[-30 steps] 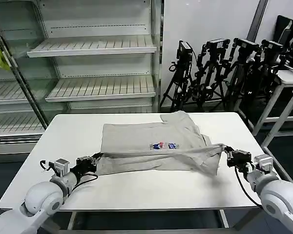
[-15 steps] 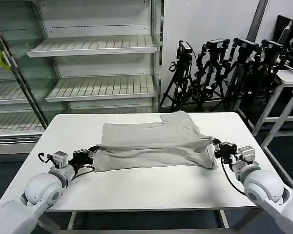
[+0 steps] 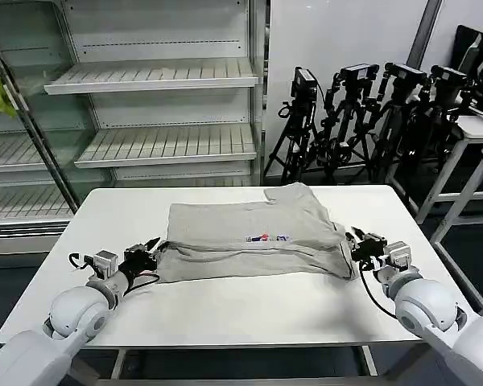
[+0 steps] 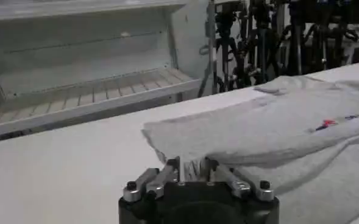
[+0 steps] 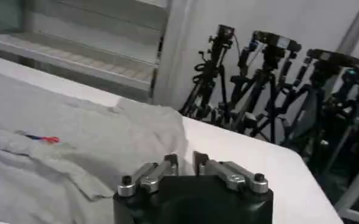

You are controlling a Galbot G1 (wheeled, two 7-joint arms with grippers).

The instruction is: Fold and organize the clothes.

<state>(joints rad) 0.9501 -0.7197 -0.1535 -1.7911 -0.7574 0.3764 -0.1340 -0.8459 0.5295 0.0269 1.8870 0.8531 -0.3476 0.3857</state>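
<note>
Right pincer [image 5: 185, 162] beside grey T-shirt [image 5: 75, 152]

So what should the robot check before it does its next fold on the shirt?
1. Shirt on the table: the T-shirt lies wholly on the white table. Ok.
2. Left gripper clear of cloth: it sits at the shirt's left edge with its fingers apart and cloth still between them. Not ok.
3. Right gripper clear of cloth: it sits at the shirt's right edge; in the right wrist view its fingers hold nothing. Ok.
4. Near fold tidy: the folded edge looks uneven, and a sleeve sticks out at the far right corner. Not ok.
5. Print position: part hidden by the fold. Not ok.
</note>
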